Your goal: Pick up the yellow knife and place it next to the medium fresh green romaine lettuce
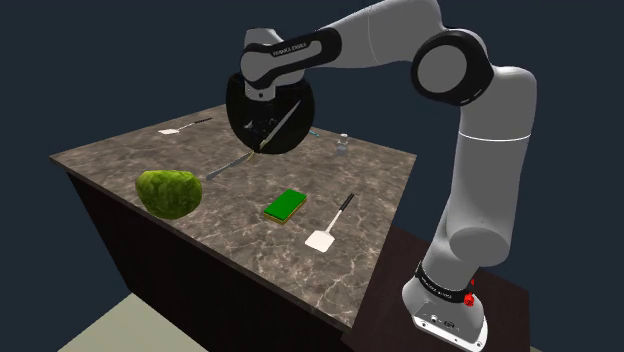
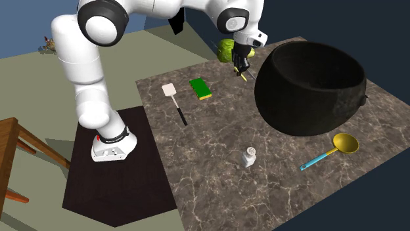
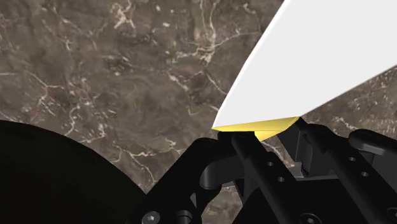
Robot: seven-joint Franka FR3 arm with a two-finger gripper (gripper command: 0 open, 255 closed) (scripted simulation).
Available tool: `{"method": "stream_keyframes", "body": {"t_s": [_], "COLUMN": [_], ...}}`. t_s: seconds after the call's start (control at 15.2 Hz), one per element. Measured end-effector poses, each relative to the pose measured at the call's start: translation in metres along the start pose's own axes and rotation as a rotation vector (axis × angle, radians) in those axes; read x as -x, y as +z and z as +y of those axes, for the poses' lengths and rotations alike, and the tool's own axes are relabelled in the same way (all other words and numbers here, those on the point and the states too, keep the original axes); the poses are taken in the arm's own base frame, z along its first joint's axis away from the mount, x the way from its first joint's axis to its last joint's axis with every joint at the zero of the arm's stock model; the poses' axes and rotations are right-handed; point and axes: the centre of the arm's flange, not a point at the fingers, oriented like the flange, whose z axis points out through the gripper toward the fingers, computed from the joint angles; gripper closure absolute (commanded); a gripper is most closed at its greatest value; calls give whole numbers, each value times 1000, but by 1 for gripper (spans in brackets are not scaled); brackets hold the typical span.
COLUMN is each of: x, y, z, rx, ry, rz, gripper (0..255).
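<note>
My gripper (image 1: 263, 137) hangs above the marble table (image 1: 380, 190), in front of the black pot, and is shut on the knife (image 1: 281, 126). In the wrist view the knife's yellow handle (image 3: 257, 125) sits clasped between the black fingers (image 3: 245, 159), and its white blade (image 3: 318, 57) sticks out away from the hand. The second exterior view has the gripper (image 2: 241, 65) with a yellow tip of the knife (image 2: 245, 76) under it. The green lettuce (image 1: 168, 192) lies near the table's edge at the shoulder view's left, apart from the gripper, and also appears just beyond the hand (image 2: 226, 48).
A large black pot (image 2: 309, 85) stands close behind the gripper. On the table lie a green sponge (image 1: 284, 205), a white spatula (image 1: 325, 235), a second white spatula (image 1: 172, 131), a thin grey utensil (image 1: 226, 167) near the lettuce, a small shaker (image 2: 250, 156) and a yellow ladle (image 2: 341, 144).
</note>
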Motion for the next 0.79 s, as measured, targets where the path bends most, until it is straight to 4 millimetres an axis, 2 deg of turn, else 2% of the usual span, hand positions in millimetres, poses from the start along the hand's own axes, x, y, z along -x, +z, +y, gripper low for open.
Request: {"method": "stream_keyframes", "body": {"t_s": [0.79], "x": [1], "y": [60], "z": [3], "rx": [0], "ry": [1], "rz": [3], "gripper": [255]}}
